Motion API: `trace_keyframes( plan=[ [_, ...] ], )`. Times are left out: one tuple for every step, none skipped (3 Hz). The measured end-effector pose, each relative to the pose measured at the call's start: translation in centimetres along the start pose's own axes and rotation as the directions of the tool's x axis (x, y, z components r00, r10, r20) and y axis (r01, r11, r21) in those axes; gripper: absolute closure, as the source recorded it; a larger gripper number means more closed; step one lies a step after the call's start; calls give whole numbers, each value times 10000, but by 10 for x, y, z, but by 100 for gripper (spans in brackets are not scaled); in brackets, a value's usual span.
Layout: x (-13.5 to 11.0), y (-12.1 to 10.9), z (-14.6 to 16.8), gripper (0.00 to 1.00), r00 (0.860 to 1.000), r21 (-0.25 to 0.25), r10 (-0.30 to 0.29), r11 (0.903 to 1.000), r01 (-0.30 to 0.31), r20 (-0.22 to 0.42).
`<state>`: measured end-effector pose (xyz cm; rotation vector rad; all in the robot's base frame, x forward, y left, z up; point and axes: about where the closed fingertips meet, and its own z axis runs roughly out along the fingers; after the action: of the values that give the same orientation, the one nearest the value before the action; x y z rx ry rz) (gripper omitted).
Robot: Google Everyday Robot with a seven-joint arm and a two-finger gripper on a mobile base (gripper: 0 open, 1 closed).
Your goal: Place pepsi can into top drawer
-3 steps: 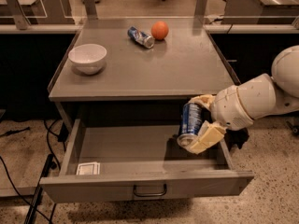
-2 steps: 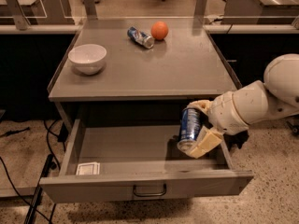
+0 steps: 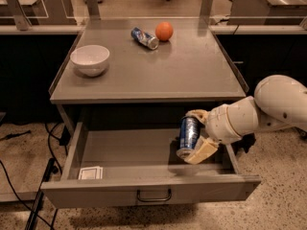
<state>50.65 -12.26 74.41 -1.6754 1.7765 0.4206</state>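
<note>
Cream two-finger gripper (image 3: 196,134) is clenching the stout blue pepsi can (image 3: 188,137), tilted, silver end down, low over the right side of the open grey metal top drawer (image 3: 96,193). A white card (image 3: 90,172) is lying in its front-left corner. White bowl (image 3: 89,60) and orange ball (image 3: 164,31) are sitting on the grey tabletop (image 3: 187,73)
</note>
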Motion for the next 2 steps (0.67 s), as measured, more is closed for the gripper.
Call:
trace_keyframes(
  plan=[
    [10, -10, 25, 100, 9998, 42, 41, 10000, -42, 193],
    [18, -15, 52, 100, 9991, -16, 175, 9998, -174, 379]
  ],
)
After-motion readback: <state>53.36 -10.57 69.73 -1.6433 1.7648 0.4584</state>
